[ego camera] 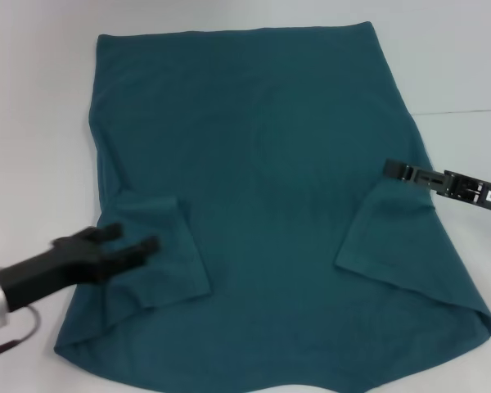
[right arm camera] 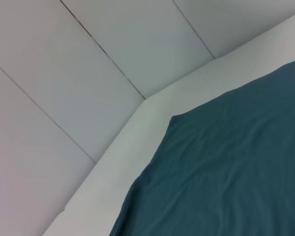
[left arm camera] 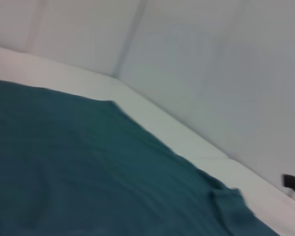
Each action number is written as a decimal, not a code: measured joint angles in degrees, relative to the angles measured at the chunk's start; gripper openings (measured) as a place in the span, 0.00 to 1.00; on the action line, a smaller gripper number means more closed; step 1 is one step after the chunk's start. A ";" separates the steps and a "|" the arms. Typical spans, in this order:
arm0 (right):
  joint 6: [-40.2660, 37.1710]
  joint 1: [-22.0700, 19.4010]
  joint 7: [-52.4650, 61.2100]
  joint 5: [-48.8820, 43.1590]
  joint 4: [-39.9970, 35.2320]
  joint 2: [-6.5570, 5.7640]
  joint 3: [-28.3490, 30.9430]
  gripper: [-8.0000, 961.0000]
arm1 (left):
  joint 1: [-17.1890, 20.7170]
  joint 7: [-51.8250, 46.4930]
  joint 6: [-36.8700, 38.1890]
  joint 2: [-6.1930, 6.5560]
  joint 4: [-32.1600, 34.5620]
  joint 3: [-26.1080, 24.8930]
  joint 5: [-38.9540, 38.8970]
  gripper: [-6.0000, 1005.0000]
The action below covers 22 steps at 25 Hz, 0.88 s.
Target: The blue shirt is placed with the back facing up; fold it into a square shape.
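Both grippers in head view: left gripper (ego camera: pixel 132 238) spread over blue shirt (ego camera: pixel 262 164)

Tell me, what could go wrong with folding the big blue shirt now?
The blue shirt has both sleeves folded in, but they lie loose; pulling the cloth could flip them back out. The left gripper hovers, open, over the left sleeve and might snag it. The right gripper sits at the shirt's right edge; if only one side gets pulled, the fold may come out crooked rather than square.
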 joint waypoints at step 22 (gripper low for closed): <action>4.36 2.89 2.06 0.32 0.00 -0.85 0.22 0.96 | 6.88 -17.33 9.79 0.57 8.40 -13.94 15.94 0.93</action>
